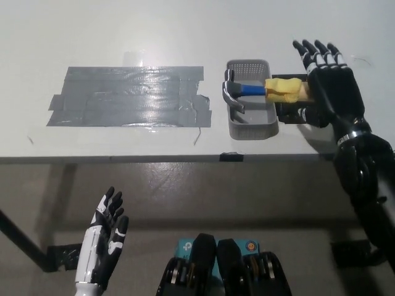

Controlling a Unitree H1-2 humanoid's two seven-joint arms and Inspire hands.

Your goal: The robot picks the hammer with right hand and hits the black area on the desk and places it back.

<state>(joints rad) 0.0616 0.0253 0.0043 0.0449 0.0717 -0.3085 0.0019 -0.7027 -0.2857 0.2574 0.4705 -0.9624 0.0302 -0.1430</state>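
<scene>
A white, smooth desk [185, 31] fills the upper part of the head view, its front edge running straight across the picture. On it lies the black area [131, 96], a broad rectangle built from overlapping strips of dark grey-black tape, glossy enough to catch light, with ragged, slightly lifted ends on its left and right sides. Just to the right of the tape sits a small grey tray [252, 128], rectangular with perforated walls. The hammer [247, 90] rests across the tray: its curved, shiny metal claw head lies inside at the left, and its long axis runs roughly left to right, the blue handle passing over the tray's right rim and ending in a yellow, foam-like wrap [284, 89] that points toward the right hand. The right hand [330, 80], black with pale bands on the fingers, hovers flat just beside the yellow grip, palm down, fingers stretched out and spread toward the far side of the desk, holding nothing. The left hand [106, 237], white with dark fingers, hangs below the desk edge at lower left, its fingers loosely apart and empty.
</scene>
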